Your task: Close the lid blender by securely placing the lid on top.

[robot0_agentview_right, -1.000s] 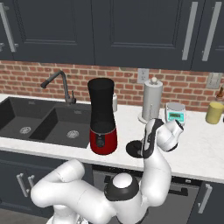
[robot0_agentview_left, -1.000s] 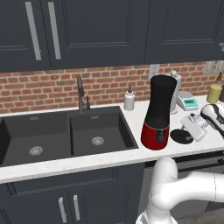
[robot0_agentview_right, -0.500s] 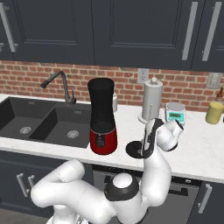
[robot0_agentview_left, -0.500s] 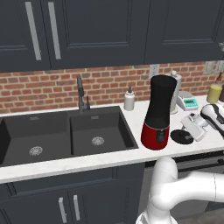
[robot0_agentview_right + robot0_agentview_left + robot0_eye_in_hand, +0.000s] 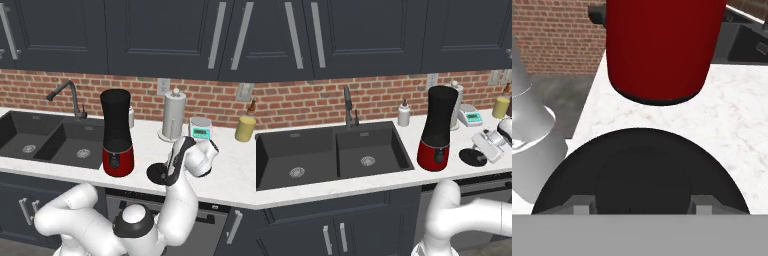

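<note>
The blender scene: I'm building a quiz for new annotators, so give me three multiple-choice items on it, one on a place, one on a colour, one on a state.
1. Where is the lid?
A. on the jar's mouth
B. in the sink
C. in the gripper, right of the blender

2. What colour is the base of the blender?
A. red
B. white
C. yellow

3. What state is the blender jar's top in?
A. covered by the lid
B. uncovered
C. covered by a towel

Answers:
1. C: in the left base view the black disc is held in the gripper beside the red base.
2. A: both base views and the hand view show a red base.
3. B: the jar's mouth stands bare, since the lid is in the gripper.
</note>
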